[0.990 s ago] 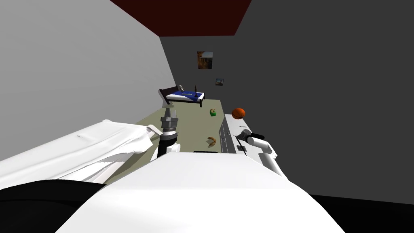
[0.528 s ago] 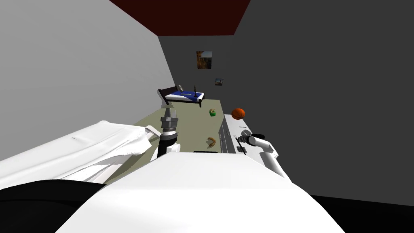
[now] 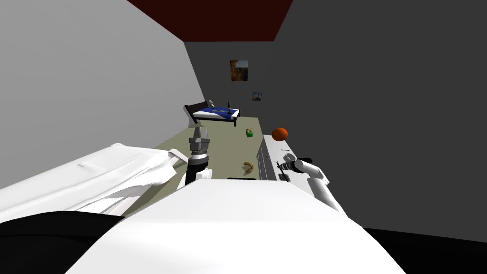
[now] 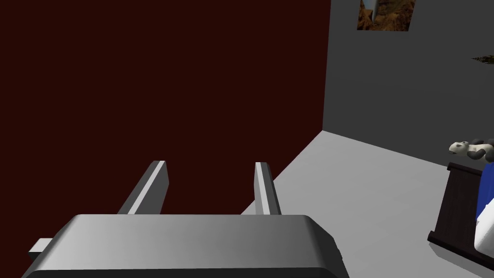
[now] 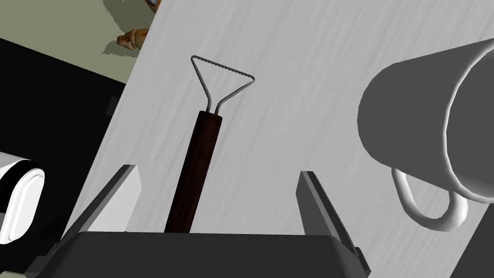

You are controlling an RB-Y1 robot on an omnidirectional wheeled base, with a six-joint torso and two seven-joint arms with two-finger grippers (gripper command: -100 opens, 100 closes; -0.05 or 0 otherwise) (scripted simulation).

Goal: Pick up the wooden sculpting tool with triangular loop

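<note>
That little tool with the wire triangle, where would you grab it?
Best by the dark wooden handle, not the thin wire loop. It lies flat on the grey surface, so the right gripper, whose open fingers stand either side of the handle, should come straight down and close across its width.

The right end effector (image 5: 217,171) has eased lower toward the sculpting tool (image 5: 200,145).

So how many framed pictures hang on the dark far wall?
2: a larger picture high above the bed, and a smaller picture lower, to its right. Others may hang outside the view.
</note>
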